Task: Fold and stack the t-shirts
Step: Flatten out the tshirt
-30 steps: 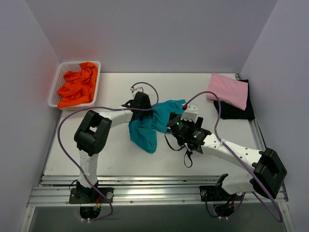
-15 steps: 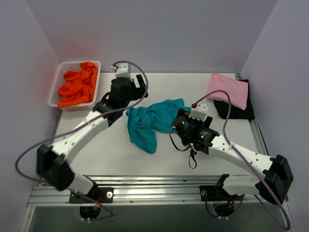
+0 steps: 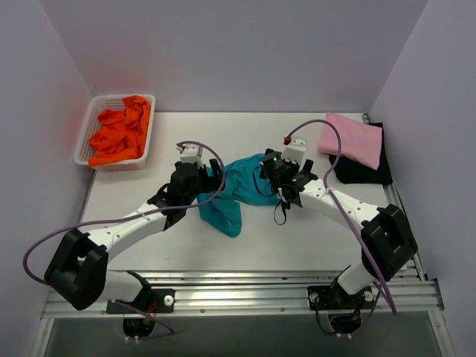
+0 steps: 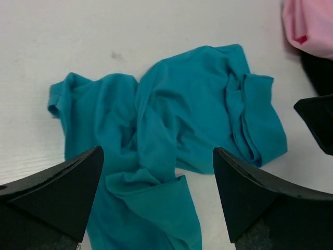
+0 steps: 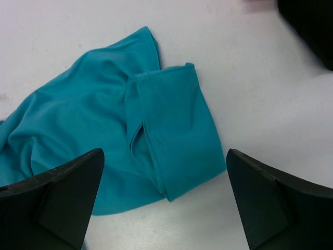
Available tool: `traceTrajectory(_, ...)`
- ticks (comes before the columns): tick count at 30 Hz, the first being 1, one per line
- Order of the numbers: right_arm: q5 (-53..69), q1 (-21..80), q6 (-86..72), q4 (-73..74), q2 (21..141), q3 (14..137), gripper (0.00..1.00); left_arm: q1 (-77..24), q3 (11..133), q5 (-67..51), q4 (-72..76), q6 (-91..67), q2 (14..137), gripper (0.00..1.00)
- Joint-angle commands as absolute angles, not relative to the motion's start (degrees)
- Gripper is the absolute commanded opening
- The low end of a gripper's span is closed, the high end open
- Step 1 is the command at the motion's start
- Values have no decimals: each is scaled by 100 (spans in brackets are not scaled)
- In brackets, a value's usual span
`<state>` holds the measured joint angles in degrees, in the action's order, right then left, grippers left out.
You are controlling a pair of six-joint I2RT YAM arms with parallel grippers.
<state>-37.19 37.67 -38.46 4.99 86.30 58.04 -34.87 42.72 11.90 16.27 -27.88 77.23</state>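
Left gripper (image 3: 211,174) (image 4: 156,169): jaws spread wide, nothing between them, hanging over the crumpled teal t-shirt (image 3: 230,195) (image 4: 192,120). In the left wrist view the cloth lies under and ahead of the fingertips. One sleeve reaches past the left finger, and the folded hem side sits ahead of the right finger. The lower part of the shirt runs down between the fingers and is cut off at the bottom edge.

Right gripper (image 3: 271,169) (image 5: 164,161): jaws also wide and empty, above the shirt's other end. In the right wrist view a doubled-over flap lies just ahead, between the fingers. The rest of the cloth spreads toward the left finger and is cut off at the frame edge.

Pink t-shirt (image 3: 351,139) (image 4: 309,26): folded, well beyond the right gripper and to its right, lying partly on the black t-shirt (image 3: 366,171) (image 5: 307,26). Most of the black one is covered, and its folds cannot be made out.

Orange t-shirts (image 3: 119,132): a heap in the white basket (image 3: 84,135), far off beyond the left gripper on its left. How many there are cannot be told.

Table (image 3: 297,230): white.
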Motion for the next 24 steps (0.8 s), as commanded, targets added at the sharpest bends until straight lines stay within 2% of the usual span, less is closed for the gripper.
traceTrajectory(1,-3981,3481,-3718,492,8972,6397,100,-3560,5237,2625,58,-3102,7690,95)
traceTrajectory(7,-3780,3094,-3621,536,10027,7189,94,-3454,4922,2532,308,-3111,7585,95)
traceTrajectory(15,-3621,2953,-3586,624,11187,7918,89,-3375,5115,2531,36,-3129,7866,95)
traceTrajectory(24,-3682,2944,-3577,703,11645,8279,79,-3296,5071,2505,149,-3094,7989,95)
